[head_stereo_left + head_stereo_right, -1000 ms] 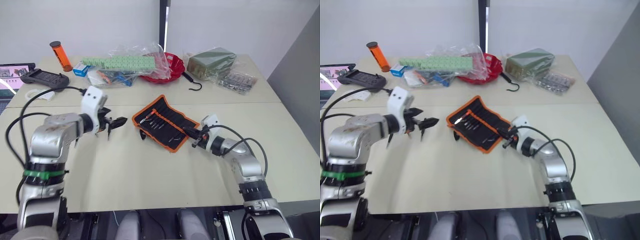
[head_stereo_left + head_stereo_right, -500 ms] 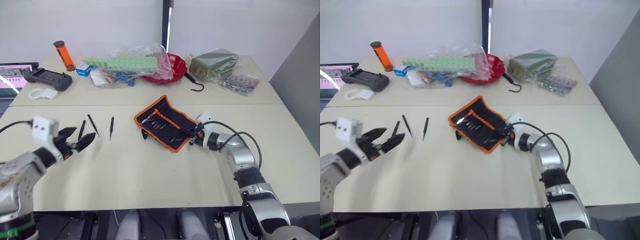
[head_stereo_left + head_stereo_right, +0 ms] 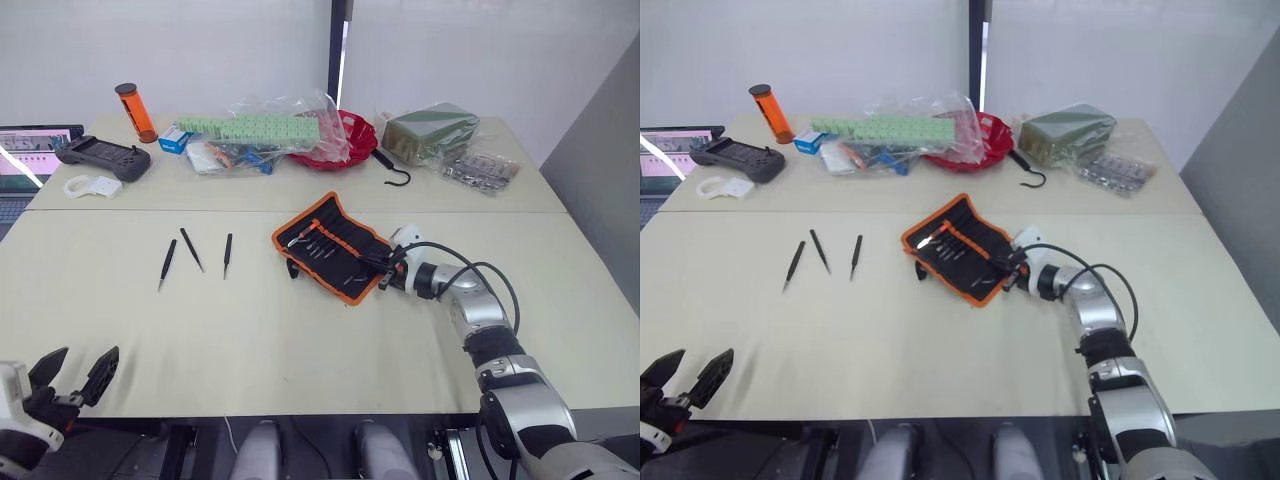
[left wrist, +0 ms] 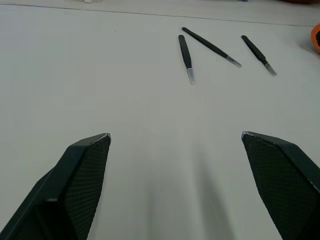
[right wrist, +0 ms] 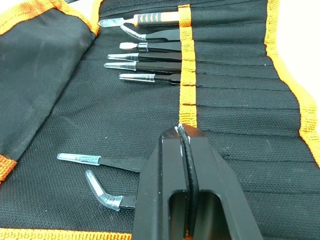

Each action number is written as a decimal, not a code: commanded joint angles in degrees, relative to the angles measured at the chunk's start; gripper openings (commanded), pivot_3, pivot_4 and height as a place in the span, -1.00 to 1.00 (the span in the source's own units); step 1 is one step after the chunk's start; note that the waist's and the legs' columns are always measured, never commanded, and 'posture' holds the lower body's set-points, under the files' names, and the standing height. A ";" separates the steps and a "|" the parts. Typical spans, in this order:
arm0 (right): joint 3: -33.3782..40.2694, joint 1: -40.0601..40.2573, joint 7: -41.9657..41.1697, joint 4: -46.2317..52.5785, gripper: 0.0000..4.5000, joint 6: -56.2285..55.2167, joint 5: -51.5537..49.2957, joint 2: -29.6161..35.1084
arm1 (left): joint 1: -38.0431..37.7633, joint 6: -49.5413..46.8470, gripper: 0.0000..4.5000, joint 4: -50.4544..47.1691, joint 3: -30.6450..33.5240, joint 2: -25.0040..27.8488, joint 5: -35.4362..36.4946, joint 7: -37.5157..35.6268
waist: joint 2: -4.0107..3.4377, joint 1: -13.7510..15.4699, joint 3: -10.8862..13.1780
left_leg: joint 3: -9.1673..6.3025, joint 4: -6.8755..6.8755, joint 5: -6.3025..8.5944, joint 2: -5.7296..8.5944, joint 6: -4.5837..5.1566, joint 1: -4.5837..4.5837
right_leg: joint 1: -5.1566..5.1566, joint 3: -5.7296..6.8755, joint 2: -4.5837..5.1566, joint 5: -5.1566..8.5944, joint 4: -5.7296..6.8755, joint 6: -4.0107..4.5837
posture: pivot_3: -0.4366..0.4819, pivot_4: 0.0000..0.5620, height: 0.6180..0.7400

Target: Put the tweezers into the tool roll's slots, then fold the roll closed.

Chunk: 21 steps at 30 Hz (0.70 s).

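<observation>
Three slim black pointed tweezers [image 3: 193, 256] lie loose on the pale counter [image 3: 300, 340], well apart from the orange-trimmed black fabric tool roll [image 3: 333, 246]. Right pincer [image 5: 184, 134] rests closed, empty, on its slots [image 5: 235, 95]; left pincer [image 4: 175, 145] hangs wide open, empty. Next, I judge: fetch a tweezer.

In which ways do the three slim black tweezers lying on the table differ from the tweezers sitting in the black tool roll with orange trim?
The three loose black tweezers lie bare on the beige table, apart from the black fabric tool roll; the stowed tweezers sit in its narrow slots, half covered. The stowed ones wear clear tip caps, and two have bent tips; the loose ones look straight. All are slim, black and pointed.
</observation>
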State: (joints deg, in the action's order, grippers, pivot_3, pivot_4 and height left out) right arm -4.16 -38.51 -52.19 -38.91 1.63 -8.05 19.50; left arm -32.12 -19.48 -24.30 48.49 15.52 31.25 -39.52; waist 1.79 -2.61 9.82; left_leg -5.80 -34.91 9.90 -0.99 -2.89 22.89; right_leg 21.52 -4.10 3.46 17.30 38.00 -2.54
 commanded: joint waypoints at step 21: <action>0.20 3.08 -0.41 4.70 -1.00 2.70 -0.11 0.50 | 16.49 -9.88 0.98 -0.03 -11.32 7.99 -0.81 20.66 | 0.00 0.07 0.00 | -0.09 -0.01 0.00 0.02 0.01 -0.09 | -0.17 0.08 -0.03 0.01 0.00 -0.01 | -0.05 -0.47 1.00</action>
State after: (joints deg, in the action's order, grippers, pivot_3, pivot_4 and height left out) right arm -3.92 -36.70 -52.59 -35.76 3.16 -8.08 19.54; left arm -16.92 -26.75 -23.85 37.83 22.14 29.62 -20.99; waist 1.79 -2.54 9.82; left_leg -5.89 -34.92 9.90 -0.97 -2.88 22.80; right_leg 21.36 -4.02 3.44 17.31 38.02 -2.55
